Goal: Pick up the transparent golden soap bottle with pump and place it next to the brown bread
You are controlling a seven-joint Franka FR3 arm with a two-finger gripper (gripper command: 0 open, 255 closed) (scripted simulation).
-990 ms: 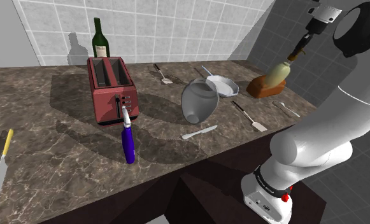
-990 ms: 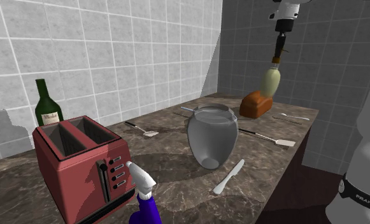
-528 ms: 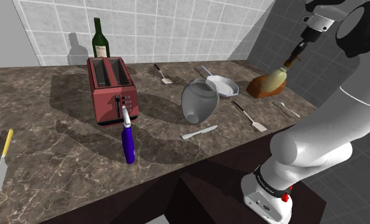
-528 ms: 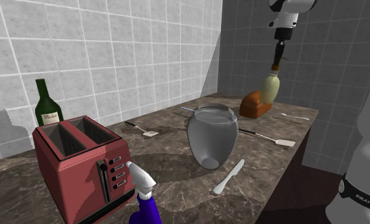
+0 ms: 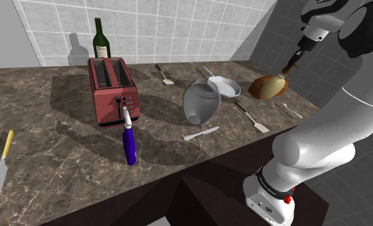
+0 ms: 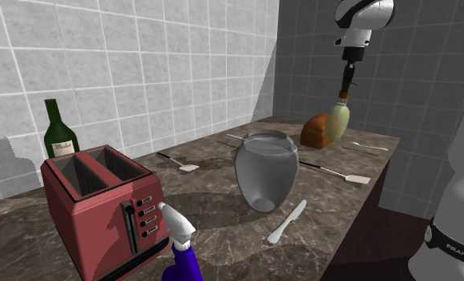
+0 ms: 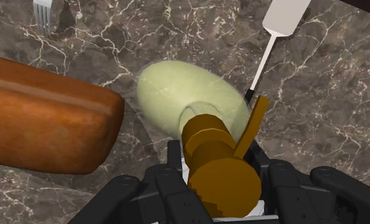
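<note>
The soap bottle (image 5: 274, 84) is pale yellow-green with a golden-brown pump top (image 7: 220, 162). My gripper (image 7: 218, 181) is shut on the pump and neck, and the bottle hangs below it. In the second exterior view the soap bottle (image 6: 338, 118) hangs in front of the brown bread (image 6: 316, 131) near the counter's far end. Seen from the wrist, the brown bread (image 7: 46, 114) lies right beside the soap bottle (image 7: 190, 95) on the dark marbled counter (image 7: 330, 95). Whether the bottle's base touches the counter I cannot tell.
A spatula (image 5: 252, 117) and a fork (image 5: 288, 109) lie near the bread. A grey vase (image 5: 199, 101), a white bowl (image 5: 225, 86), a knife (image 5: 201, 133), a red toaster (image 5: 113, 90), a blue spray bottle (image 5: 129, 143) and a green wine bottle (image 5: 101, 40) stand further along the counter.
The gripper has carried the soap bottle lower, down beside the bread. The other things on the counter have not moved.
</note>
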